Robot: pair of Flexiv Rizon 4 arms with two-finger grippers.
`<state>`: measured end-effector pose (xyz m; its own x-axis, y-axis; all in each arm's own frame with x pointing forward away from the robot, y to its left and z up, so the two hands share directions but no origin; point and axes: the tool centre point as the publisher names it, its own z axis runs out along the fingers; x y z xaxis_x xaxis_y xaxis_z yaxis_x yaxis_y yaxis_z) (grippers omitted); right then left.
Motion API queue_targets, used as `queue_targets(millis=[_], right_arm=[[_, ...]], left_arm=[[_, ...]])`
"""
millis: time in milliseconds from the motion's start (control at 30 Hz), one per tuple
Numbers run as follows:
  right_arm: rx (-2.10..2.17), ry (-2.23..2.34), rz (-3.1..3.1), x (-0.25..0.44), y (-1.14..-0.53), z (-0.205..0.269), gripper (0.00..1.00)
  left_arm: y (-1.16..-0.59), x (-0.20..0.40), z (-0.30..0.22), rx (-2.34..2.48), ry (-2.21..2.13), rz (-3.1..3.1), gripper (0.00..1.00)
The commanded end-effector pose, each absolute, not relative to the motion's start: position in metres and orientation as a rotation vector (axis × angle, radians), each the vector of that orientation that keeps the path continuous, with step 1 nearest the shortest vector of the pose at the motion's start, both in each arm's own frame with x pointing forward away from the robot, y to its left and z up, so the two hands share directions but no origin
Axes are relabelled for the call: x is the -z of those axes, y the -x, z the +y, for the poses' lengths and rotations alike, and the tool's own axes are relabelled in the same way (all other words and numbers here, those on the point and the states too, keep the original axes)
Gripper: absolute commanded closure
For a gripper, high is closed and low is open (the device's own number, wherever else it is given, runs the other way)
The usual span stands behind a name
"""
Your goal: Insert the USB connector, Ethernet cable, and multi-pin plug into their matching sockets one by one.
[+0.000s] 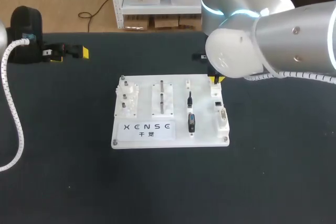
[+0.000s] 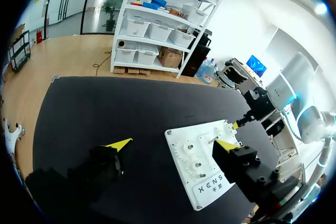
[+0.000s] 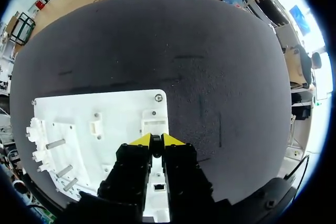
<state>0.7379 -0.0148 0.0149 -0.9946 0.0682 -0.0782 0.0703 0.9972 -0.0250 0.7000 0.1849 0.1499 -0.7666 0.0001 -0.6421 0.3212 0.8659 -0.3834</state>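
Note:
The white socket board (image 1: 170,129) lies mid-table. A black connector (image 1: 191,121) with a short black lead sits in its middle-right column. A multi-pin socket (image 1: 223,115) is on the right-hand block. My right gripper (image 1: 216,80) hangs over the board's far right corner. In the right wrist view its fingers (image 3: 156,141) stand almost together on a thin dark piece I cannot identify, just above a small square socket (image 3: 158,186) on the board (image 3: 121,114). My left gripper (image 1: 70,53) rests open and empty at the table's far left; in its own view (image 2: 173,144) the board (image 2: 191,145) lies ahead.
Gear pegs (image 1: 126,100) and upright pins (image 1: 162,98) stand on the board's left and middle fixtures. A white coiled cable (image 1: 13,124) runs along the table's left edge. My right arm's large joint (image 1: 236,51) overhangs the table behind the board.

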Motion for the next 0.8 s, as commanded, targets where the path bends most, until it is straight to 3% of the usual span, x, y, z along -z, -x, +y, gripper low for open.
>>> queue_targets(millis=[33,233,267,333,367,400,800], right_arm=[[0.055,-0.114,3.086,-0.005,-0.743,-0.017,1.0],[0.069,-0.105,3.068,-0.01,-0.741,-0.017,1.0],[0.07,-0.098,3.062,-0.012,-0.74,-0.016,0.93],[0.077,-0.09,3.046,-0.018,-0.74,-0.014,0.6],[0.082,-0.087,3.038,-0.021,-0.74,-0.012,0.21],[0.078,-0.087,3.032,-0.025,-0.739,-0.011,0.0],[0.082,-0.03,2.977,-0.055,-0.713,0.012,0.0]], left_arm=[[-0.7,-0.15,0.185,0.636,-0.231,2.374,0.0],[-0.7,-0.15,0.185,0.636,-0.231,2.374,0.0],[-0.7,-0.15,0.185,0.636,-0.231,2.374,0.0],[-0.7,-0.15,0.185,0.636,-0.231,2.374,0.0],[-0.7,-0.15,0.185,0.636,-0.231,2.374,0.0],[-0.7,-0.15,0.185,0.636,-0.231,2.374,0.0],[-0.7,-0.15,0.185,0.636,-0.231,2.374,0.0]])
